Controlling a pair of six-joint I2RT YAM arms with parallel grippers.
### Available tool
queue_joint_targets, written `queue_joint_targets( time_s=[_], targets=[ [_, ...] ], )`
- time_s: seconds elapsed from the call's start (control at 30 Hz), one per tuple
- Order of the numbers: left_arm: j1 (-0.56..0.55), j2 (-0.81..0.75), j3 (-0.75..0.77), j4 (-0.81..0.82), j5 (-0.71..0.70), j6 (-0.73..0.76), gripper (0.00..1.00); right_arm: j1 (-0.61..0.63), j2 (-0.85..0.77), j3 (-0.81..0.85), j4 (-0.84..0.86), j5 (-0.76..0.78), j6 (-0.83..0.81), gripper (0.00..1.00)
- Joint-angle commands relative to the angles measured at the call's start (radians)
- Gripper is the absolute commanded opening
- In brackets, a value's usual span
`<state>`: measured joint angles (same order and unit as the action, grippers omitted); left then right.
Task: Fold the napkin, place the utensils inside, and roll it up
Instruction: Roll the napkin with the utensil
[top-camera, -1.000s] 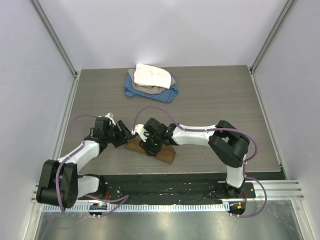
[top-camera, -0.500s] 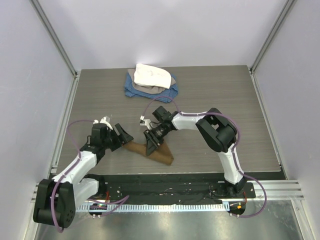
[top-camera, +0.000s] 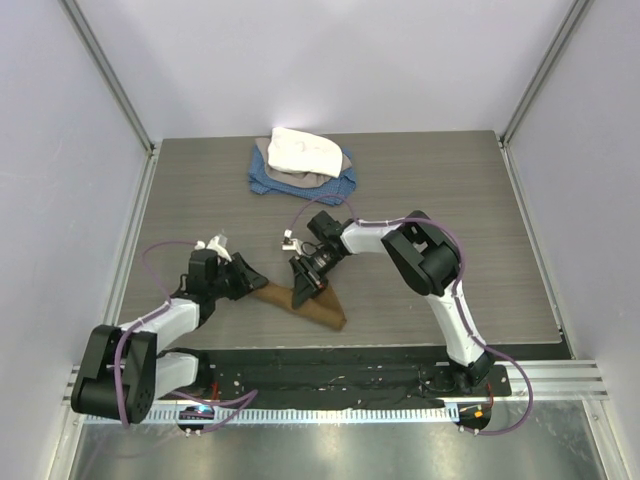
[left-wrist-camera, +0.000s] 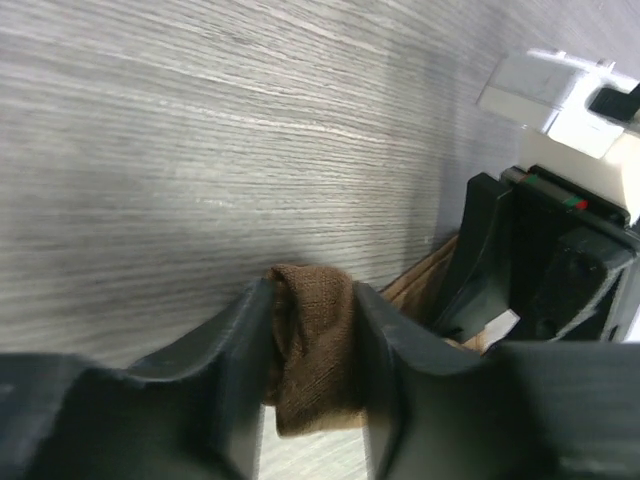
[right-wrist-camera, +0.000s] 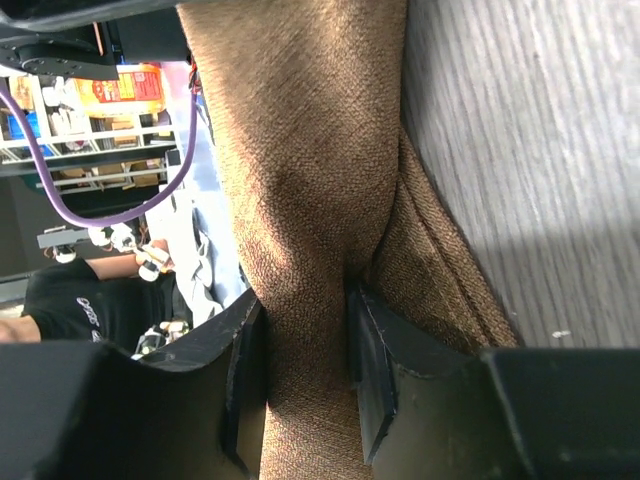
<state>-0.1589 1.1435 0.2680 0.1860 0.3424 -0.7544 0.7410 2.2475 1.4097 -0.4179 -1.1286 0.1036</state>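
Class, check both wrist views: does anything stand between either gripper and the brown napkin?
Nothing visible does. The left gripper presses a bunched end of the napkin from both sides. The right gripper pinches a raised fold of it, with only cloth between its fingers.

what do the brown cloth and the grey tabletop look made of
The tan-brown cloth napkin looks like coarse woven fabric, perhaps linen or cotton: matte, with a visible weave and soft folds. The grey tabletop looks like wood-grain laminate, smooth, matte; its streaks may be printed.
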Motion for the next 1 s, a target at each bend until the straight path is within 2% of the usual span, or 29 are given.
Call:
queue_joint_targets(
  time_s=[0.0, 0.03, 0.1, 0.13, 0.17, 0.27, 0.33, 0.43, 0.57, 0.6, 0.7, 0.8, 0.97],
  targets=[
    [-0.008, 0.061, 0.007, 0.132, 0.041, 0.010, 0.33, -0.011, 0.008, 0.024, -0.045, 0.122, 0.013, 0.42],
    [-0.010, 0.068, 0.013, 0.125, 0.043, 0.012, 0.21, -0.012, -0.005, 0.028, -0.050, 0.148, 0.019, 0.43],
    [-0.010, 0.081, 0.034, 0.084, 0.035, 0.018, 0.10, -0.014, -0.055, 0.038, -0.068, 0.188, 0.022, 0.50],
    [-0.010, 0.088, 0.042, 0.067, 0.030, 0.021, 0.01, -0.014, -0.078, 0.043, -0.076, 0.237, 0.019, 0.52],
    [-0.010, 0.091, 0.056, 0.049, 0.024, 0.024, 0.00, -0.014, -0.101, 0.051, -0.088, 0.260, 0.019, 0.57],
    [-0.008, 0.101, 0.080, -0.019, 0.007, 0.024, 0.00, -0.012, -0.198, 0.055, -0.101, 0.370, 0.005, 0.66],
    [-0.010, 0.111, 0.092, -0.066, 0.006, 0.020, 0.00, -0.003, -0.282, 0.049, -0.101, 0.427, -0.010, 0.70],
    [-0.008, 0.124, 0.126, -0.143, -0.006, 0.006, 0.00, 0.049, -0.397, 0.016, -0.088, 0.600, -0.071, 0.74],
    [-0.010, 0.145, 0.178, -0.221, -0.017, 0.006, 0.00, 0.207, -0.509, -0.093, 0.038, 0.970, -0.175, 0.79],
    [-0.008, 0.150, 0.184, -0.229, -0.013, 0.006, 0.00, 0.284, -0.528, -0.124, 0.074, 1.173, -0.218, 0.81],
    [-0.010, 0.160, 0.206, -0.249, -0.008, 0.006, 0.00, 0.378, -0.555, -0.241, 0.224, 1.430, -0.281, 0.83],
    [-0.008, 0.167, 0.218, -0.257, -0.005, 0.009, 0.00, 0.449, -0.528, -0.288, 0.310, 1.538, -0.331, 0.84],
    [-0.008, 0.174, 0.220, -0.263, 0.000, 0.009, 0.00, 0.480, -0.460, -0.278, 0.321, 1.523, -0.347, 0.85]
  ],
)
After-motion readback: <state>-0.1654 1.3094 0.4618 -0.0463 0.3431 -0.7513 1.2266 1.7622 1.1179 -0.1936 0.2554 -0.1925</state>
